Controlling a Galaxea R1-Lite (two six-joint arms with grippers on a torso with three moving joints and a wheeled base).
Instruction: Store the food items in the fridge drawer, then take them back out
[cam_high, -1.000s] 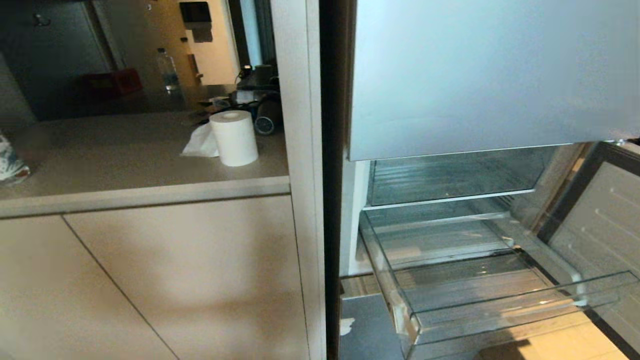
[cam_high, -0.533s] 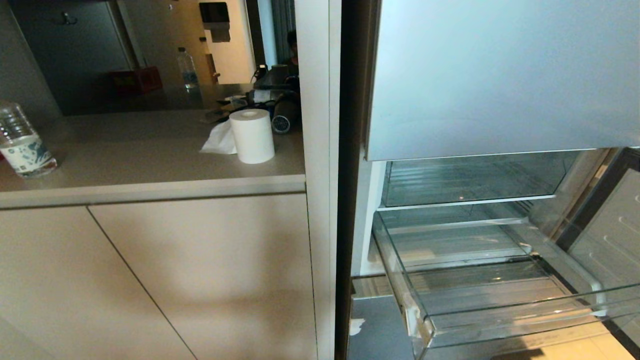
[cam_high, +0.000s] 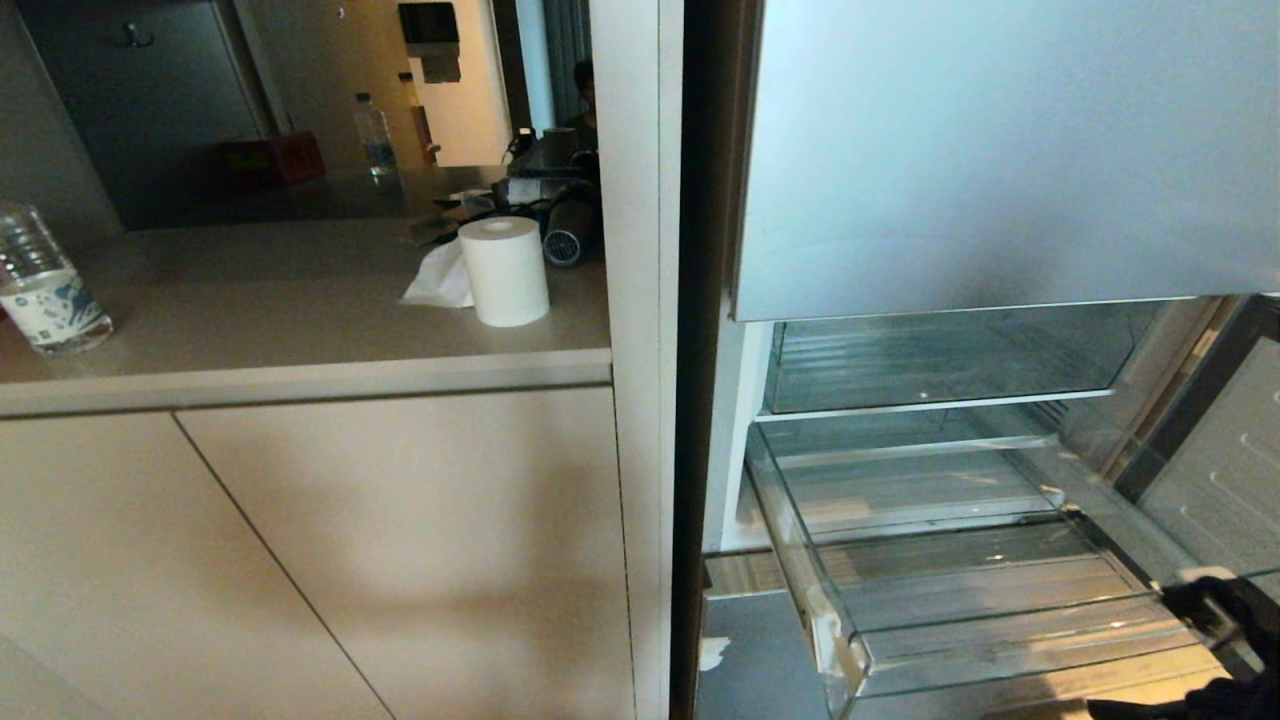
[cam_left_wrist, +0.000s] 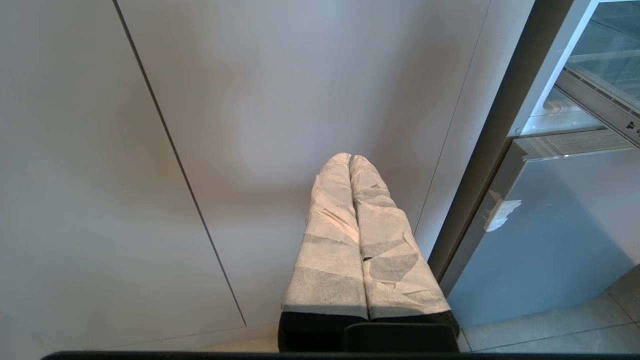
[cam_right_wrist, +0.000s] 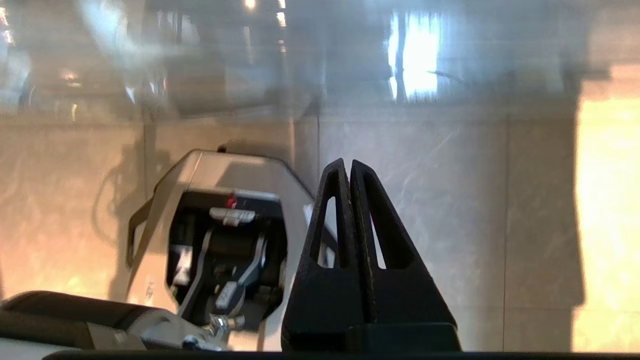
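The fridge drawer (cam_high: 1000, 655) is clear plastic, pulled out below the glass shelf, and nothing lies on its ribbed bottom. No food items show in any view. A dark part of my right arm (cam_high: 1215, 605) shows at the drawer's front right corner. In the right wrist view my right gripper (cam_right_wrist: 347, 162) is shut and empty, pointing down at floor tiles beside the robot's base (cam_right_wrist: 225, 240). My left gripper (cam_left_wrist: 350, 157), with taped fingers, is shut and empty, facing the beige cabinet front (cam_left_wrist: 250, 100).
A silver-blue upper fridge door (cam_high: 1000, 150) hangs over the open compartment, and the open lower door (cam_high: 1220, 470) stands to the right. To the left, the counter (cam_high: 300, 300) holds a paper roll (cam_high: 503, 270) and a water bottle (cam_high: 40, 290). Cabinet fronts (cam_high: 400, 550) lie below.
The whole head picture shifted to the right early on, so the camera moved. Since then my right arm has come up into view at the drawer's front right corner.
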